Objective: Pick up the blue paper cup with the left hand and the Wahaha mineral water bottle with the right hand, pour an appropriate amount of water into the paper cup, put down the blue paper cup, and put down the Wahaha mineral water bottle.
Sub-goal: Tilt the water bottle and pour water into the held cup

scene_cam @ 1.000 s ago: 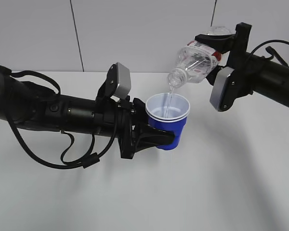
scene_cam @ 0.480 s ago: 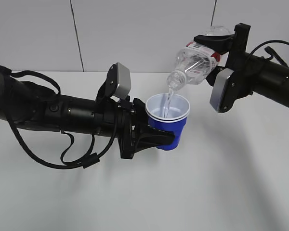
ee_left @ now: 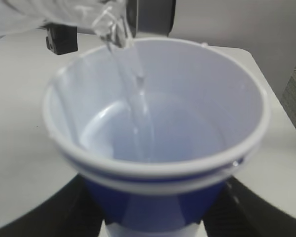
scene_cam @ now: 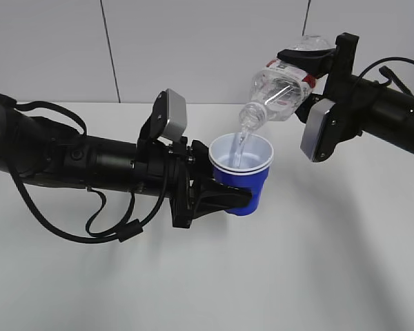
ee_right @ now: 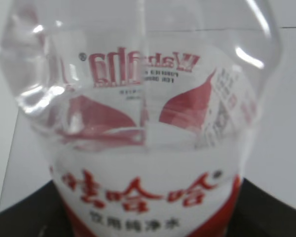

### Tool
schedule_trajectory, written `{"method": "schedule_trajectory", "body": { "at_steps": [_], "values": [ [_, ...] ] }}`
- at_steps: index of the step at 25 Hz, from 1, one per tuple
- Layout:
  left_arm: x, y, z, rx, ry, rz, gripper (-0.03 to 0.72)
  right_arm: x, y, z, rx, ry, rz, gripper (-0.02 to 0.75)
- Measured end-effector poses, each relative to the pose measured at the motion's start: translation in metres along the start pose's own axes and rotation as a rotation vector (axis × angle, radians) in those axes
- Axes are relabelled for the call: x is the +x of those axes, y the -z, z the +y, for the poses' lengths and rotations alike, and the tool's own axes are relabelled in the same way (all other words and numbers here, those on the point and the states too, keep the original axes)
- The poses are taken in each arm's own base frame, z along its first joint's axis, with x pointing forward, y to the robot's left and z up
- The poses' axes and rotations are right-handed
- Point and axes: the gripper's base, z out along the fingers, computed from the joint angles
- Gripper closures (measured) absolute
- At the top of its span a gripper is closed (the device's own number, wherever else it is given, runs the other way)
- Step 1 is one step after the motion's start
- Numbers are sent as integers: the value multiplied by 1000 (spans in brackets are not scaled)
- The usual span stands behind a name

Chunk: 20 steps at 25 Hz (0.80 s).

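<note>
The left hand point(scene_cam: 221, 196) is clamped on the lower body of the blue paper cup point(scene_cam: 241, 176), holding it upright above the white table point(scene_cam: 297, 276). The right hand point(scene_cam: 324, 65) grips the Wahaha mineral water bottle point(scene_cam: 279, 89) at its label band. The bottle lies at two o'clock from the cup, tilted neck-down, mouth just above the rim. A thin stream of water point(ee_left: 138, 108) falls into the cup; a shallow pool covers its white bottom.
</note>
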Motion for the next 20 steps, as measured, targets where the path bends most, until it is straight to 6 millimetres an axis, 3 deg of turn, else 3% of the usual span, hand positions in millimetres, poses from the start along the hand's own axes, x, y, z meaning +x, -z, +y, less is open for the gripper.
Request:
{"method": "schedule_trajectory", "body": {
  "at_steps": [20],
  "values": [
    [1, 0, -1, 16, 9, 14, 263, 0, 0, 0, 5, 7, -2, 305]
  ]
}}
